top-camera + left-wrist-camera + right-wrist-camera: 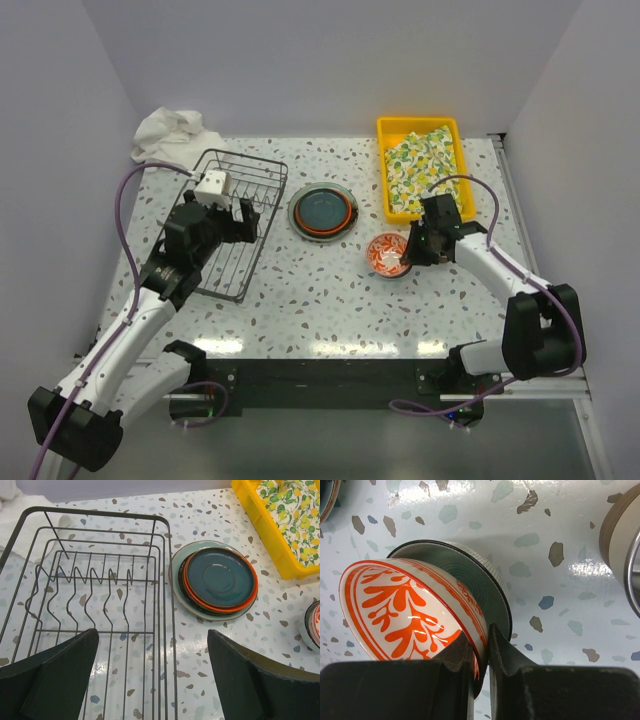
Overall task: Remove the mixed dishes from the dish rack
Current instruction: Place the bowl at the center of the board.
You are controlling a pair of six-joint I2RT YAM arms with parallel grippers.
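Observation:
The dish rack stands at the left and holds no dishes in the left wrist view. My left gripper hovers open and empty over the rack's right side. The plates lie stacked on the table, dark teal on orange on pale green. My right gripper is shut on the rim of the red-white bowl, which is tilted over a grey ribbed dish. The bowl also shows in the top view. A grey-brown cup stands at the right edge.
The yellow tray with lemon-print cloth stands at the back right, just behind my right gripper. A crumpled white cloth lies behind the rack. White walls close in the table on three sides.

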